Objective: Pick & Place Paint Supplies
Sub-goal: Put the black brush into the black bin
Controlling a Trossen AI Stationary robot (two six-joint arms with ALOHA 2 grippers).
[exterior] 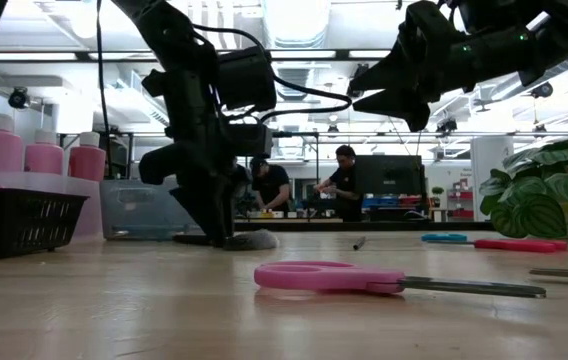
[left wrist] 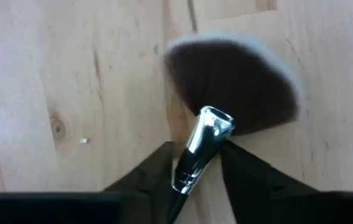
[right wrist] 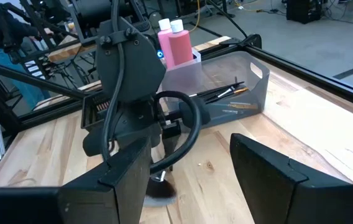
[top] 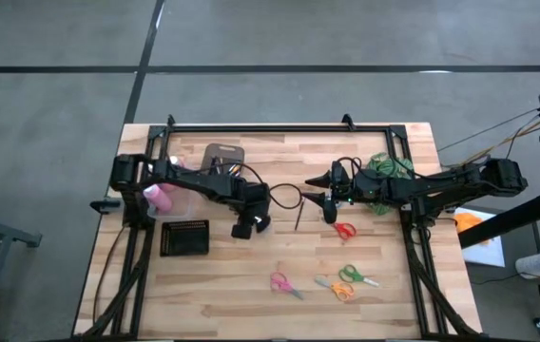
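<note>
While my left gripper (left wrist: 195, 180) is still closing on the stubby black brush (left wrist: 226, 93) at the chrome ferrule, the bristles are pressed against the table (top: 384, 304) and splay into a fan. I judge the brush light, with a stiff handle and soft head; the smooth ferrule may slip, so the hold belongs at or just behind it, never on the bristles.

In the high view the left gripper (top: 248, 220) sits near the table's middle, just beside the black basket (top: 184, 237). The clear bin (right wrist: 251, 87) behind it holds thin paintbrushes (right wrist: 226, 93), with the pink bottles (right wrist: 175, 43) at its far end. One thin brush (top: 298, 217) lies loose between my arms.

My right gripper (top: 330, 201) hangs above the table with jaws apart, holding nothing, near the green plant (top: 384, 176).

Room to lift appears good. The bin wall and the cable looping beside the wrist are the edges to clear. Scissors (top: 284, 283) lie well apart, toward the front edge.
</note>
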